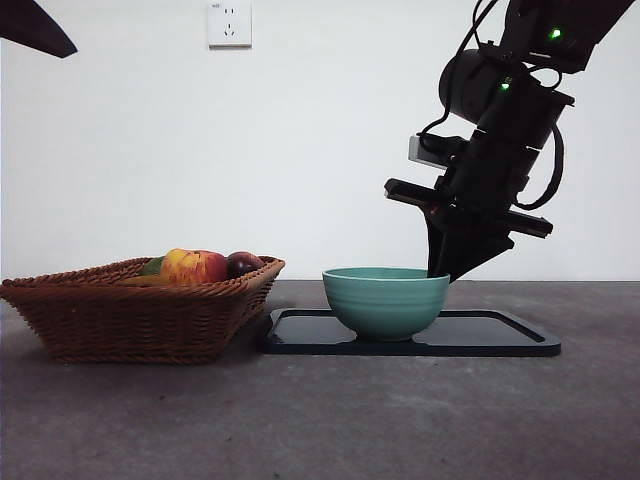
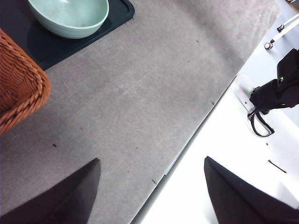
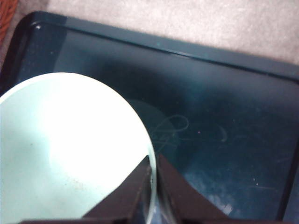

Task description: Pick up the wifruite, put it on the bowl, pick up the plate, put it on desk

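Right wrist view shows the right gripper (image 3: 153,179) pinched on the bowl's (image 3: 70,154) rim, one jaw inside, one outside. Bowl sits on the dark tray (image 1: 490,335), beside the basket (image 1: 130,315) of fruit on the desk (image 1: 320,420). Left gripper (image 2: 152,186) hangs clear, jaws apart.

Front cam sits low, about desk (image 1: 330,420) height, looking level across it toward the white wall; bowl (image 1: 386,300) just right of frame centre, near and large. Left wrist cam is high, looking down at an angle; bowl (image 2: 69,17) at the upper left of its frame. Right wrist cam looks down from very close: bowl (image 3: 70,149) fills the lower left. All three views share the bowl.
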Controlling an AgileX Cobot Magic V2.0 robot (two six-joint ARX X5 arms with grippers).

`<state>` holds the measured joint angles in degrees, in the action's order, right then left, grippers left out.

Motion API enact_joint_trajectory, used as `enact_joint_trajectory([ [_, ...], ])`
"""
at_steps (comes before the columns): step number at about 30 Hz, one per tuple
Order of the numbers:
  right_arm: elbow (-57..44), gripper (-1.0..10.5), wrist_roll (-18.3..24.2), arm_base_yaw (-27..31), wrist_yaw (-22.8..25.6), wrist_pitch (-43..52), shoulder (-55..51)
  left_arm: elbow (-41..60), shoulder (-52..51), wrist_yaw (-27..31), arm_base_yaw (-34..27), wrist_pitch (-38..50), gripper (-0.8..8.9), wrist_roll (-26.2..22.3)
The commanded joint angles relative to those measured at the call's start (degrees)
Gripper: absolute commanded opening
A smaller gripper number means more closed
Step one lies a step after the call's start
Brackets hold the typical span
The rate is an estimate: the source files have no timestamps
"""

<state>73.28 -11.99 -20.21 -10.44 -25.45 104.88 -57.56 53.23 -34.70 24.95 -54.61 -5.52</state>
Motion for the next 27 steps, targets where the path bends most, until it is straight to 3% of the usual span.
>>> enact_joint_trajectory([
  [1, 1.20, 0.1, 0.48, -0.28, 0.07, 0.55, -1.73, -0.83, 0.28, -0.33, 0.31, 0.37, 3.43, -1.11],
  [11, 1.20, 0.1, 1.79, -1.09, -0.66, -6.86, -15.54, -0.83, 0.28, -0.33, 0.31, 0.37, 3.43, -1.11],
  [21, -0.02, 0.1, 3.50, -5.44, 0.17, -18.78, -28.81, -0.83, 0.28, -0.33, 0.31, 0.22, 3.43, -1.09],
  [27, -7.17, 0.1, 2.91, -9.99, 1.44, -17.55, -33.16, -0.83, 0.28, -0.35, 0.31, 0.20, 3.43, -1.09],
])
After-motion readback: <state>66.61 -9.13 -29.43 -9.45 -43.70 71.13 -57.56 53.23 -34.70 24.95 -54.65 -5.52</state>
